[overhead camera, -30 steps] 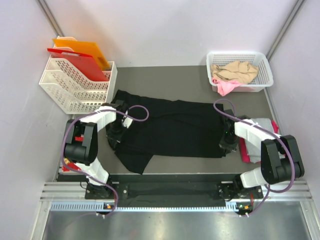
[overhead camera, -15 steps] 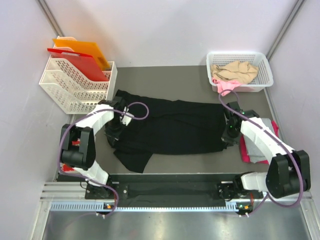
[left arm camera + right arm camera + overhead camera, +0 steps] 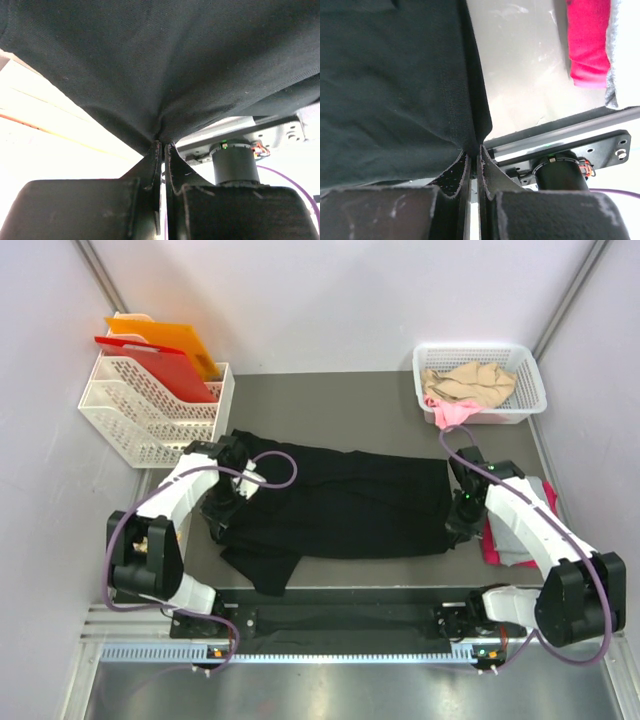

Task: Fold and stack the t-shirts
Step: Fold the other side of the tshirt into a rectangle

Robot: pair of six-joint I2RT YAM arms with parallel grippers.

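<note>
My left gripper (image 3: 161, 146) and right gripper (image 3: 474, 151) are each pinched tight on opposite edges of the black shirt (image 3: 350, 502). It looks soft, light and floppy, so I judge the hems grip best.

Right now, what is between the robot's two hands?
The black t-shirt fills the whole stretch between the left gripper and the right gripper. Each gripper is shut on one end of it. The top view shows this best.
</note>
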